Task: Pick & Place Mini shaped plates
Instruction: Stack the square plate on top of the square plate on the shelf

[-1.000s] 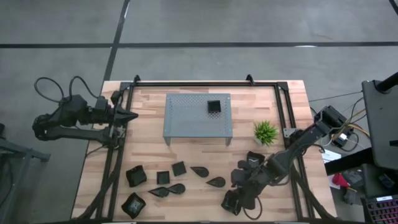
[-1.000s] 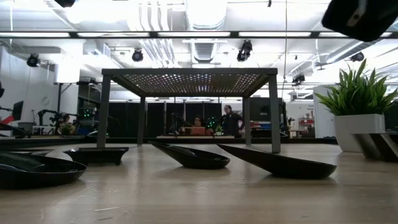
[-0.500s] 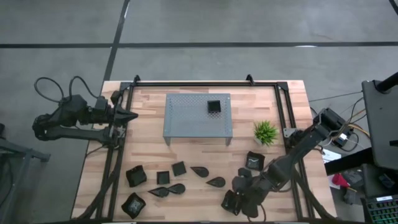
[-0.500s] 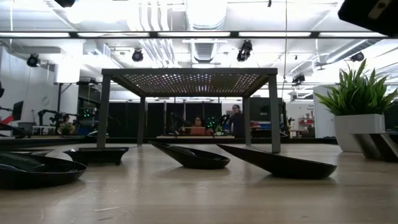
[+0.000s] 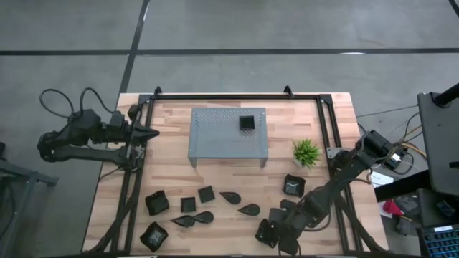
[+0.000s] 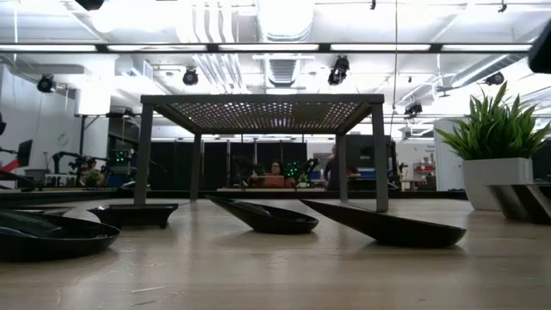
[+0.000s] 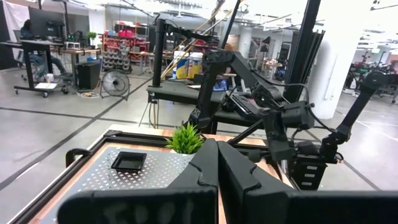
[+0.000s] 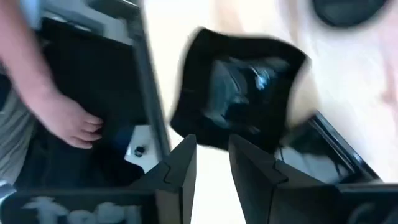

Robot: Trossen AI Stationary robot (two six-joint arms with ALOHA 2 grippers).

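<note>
Several mini shaped plates, black, lie on the wooden table's near half: square ones and teardrop ones. Another square plate rests on the grey perforated rack. My right gripper points steeply down near the table's near edge, open, just above one square plate. That plate lies flat on the table, and its near rim shows right beyond my fingertips. My left gripper waits shut and level at the table's left edge.
A small green plant stands right of the rack, with a square plate in front of it. A black frame rail borders the table. A person's hand shows beyond the table's near edge.
My right gripper has gone down and toward the table's near edge, rolling at the wrist, and now stands over the square plate there. The square plate by the plant, partly covered by the arm before, now shows whole.
</note>
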